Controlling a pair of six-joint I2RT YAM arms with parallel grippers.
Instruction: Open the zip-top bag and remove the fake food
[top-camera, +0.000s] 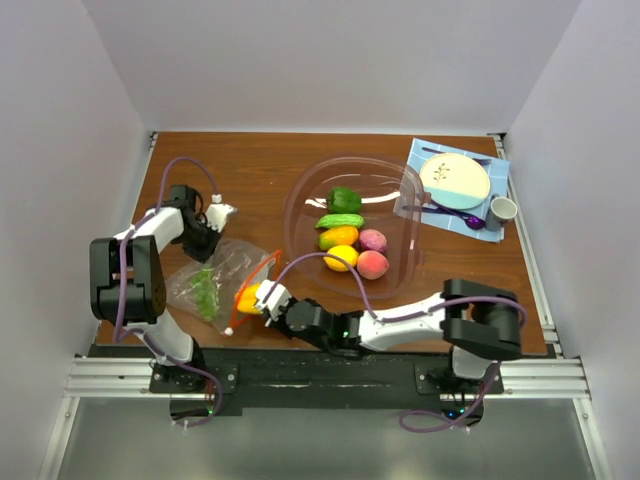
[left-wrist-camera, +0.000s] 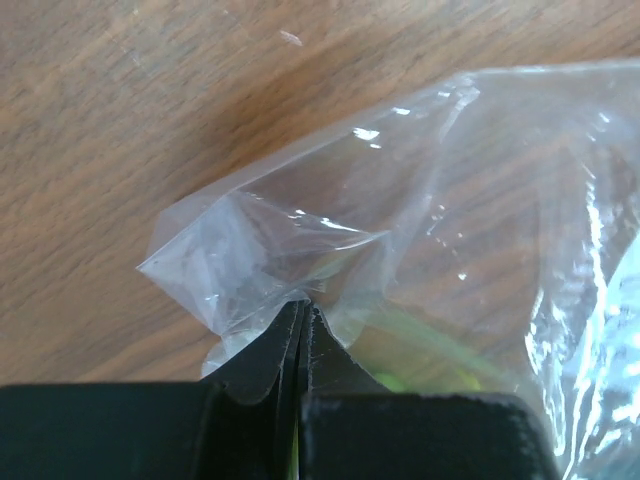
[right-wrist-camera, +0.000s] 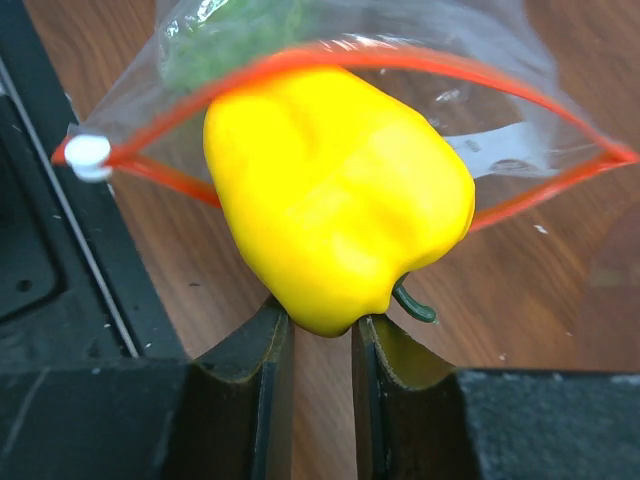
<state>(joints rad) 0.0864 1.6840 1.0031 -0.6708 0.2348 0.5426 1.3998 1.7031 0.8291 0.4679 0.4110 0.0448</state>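
Note:
The zip-top bag (top-camera: 215, 280) lies at the near left of the table, its orange-red zip strip (right-wrist-camera: 420, 62) gaping open toward my right gripper. A yellow pepper (right-wrist-camera: 335, 190) sits half out of the mouth. My right gripper (right-wrist-camera: 320, 325) is shut on the pepper's stem end, a fingertip pressing each side. My left gripper (left-wrist-camera: 302, 305) is shut on a far corner of the clear bag (left-wrist-camera: 400, 220). Green fake food (right-wrist-camera: 225, 35) stays deeper in the bag. From above, the right gripper (top-camera: 258, 300) is at the bag mouth and the left gripper (top-camera: 205, 245) is behind the bag.
A large clear bowl (top-camera: 300, 200) at mid table holds a green pepper (top-camera: 343, 199), cucumber (top-camera: 340, 221), mango (top-camera: 338, 237), lemon (top-camera: 341, 257) and peach (top-camera: 373, 264). A plate (top-camera: 455, 180) on a blue mat and a cup (top-camera: 502, 210) stand at the far right. The black base rail (right-wrist-camera: 40, 250) runs close beside the bag.

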